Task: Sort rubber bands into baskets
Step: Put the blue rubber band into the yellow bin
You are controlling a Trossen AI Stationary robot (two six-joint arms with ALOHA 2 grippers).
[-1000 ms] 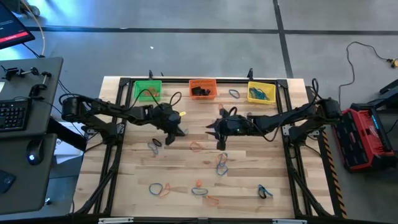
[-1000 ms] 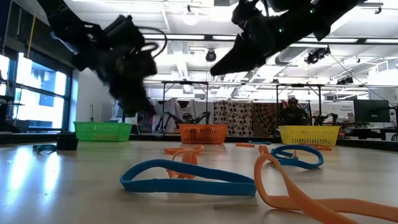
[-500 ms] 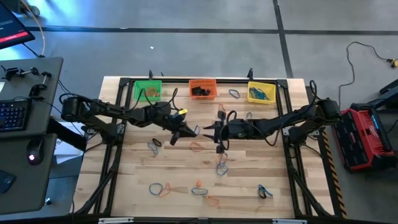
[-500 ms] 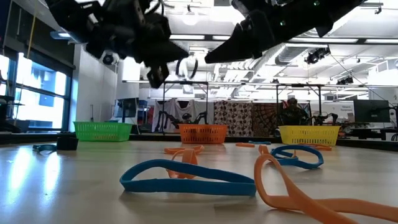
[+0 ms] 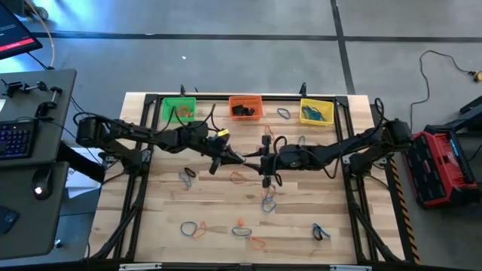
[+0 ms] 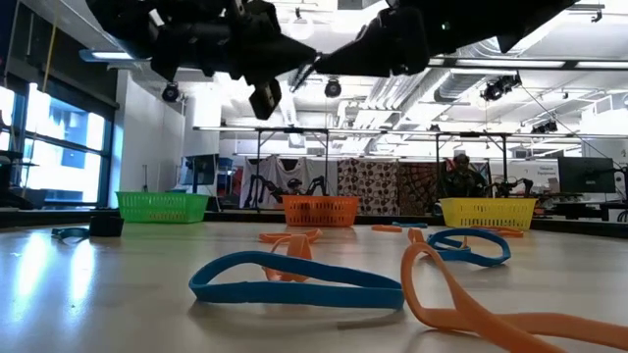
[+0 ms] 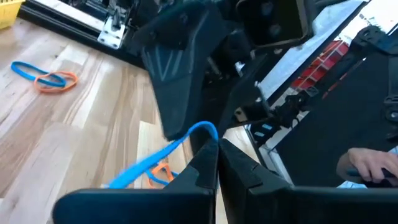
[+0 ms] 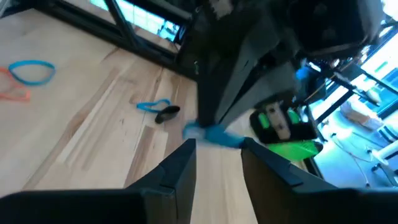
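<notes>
Over the table's middle my two grippers meet tip to tip, both nearly level. My left gripper point(image 5: 241, 159) point(image 7: 217, 144) is shut on a blue rubber band point(image 7: 155, 163). My right gripper point(image 5: 253, 158) point(image 8: 217, 146) faces it, open, with the blue band point(image 8: 214, 134) lying across the gap at its fingertips. Several other rubber bands lie flat on the wood, among them a dark one point(image 5: 187, 174), an orange one point(image 5: 238, 178) and a blue one point(image 5: 267, 199). At the far edge stand the green basket point(image 5: 178, 110), the red-orange basket point(image 5: 245, 107) and the yellow basket point(image 5: 317, 111). My left gripper pinches one end of the blue band's loop point(image 7: 208, 129) between its shut fingertips, coming level from the table's left. The rest of the band hangs slack below the fingers, lifted clear of the table. My right gripper: I cannot tell whether its fingers touch the band.
More bands lie near the front edge point(image 5: 193, 228) point(image 5: 241, 229) point(image 5: 321, 232), and one lies between the red-orange and yellow baskets point(image 5: 283, 114). A black frame point(image 5: 143, 150) borders the table. The low view shows a blue band point(image 6: 294, 279) and an orange band point(image 6: 461, 304) close to the camera.
My left gripper has risen from near the table and gone toward the table's right, tipping from pointing down to nearly level. My right gripper has rolled about its own axis and edged toward the left gripper, so the two tips now meet.
</notes>
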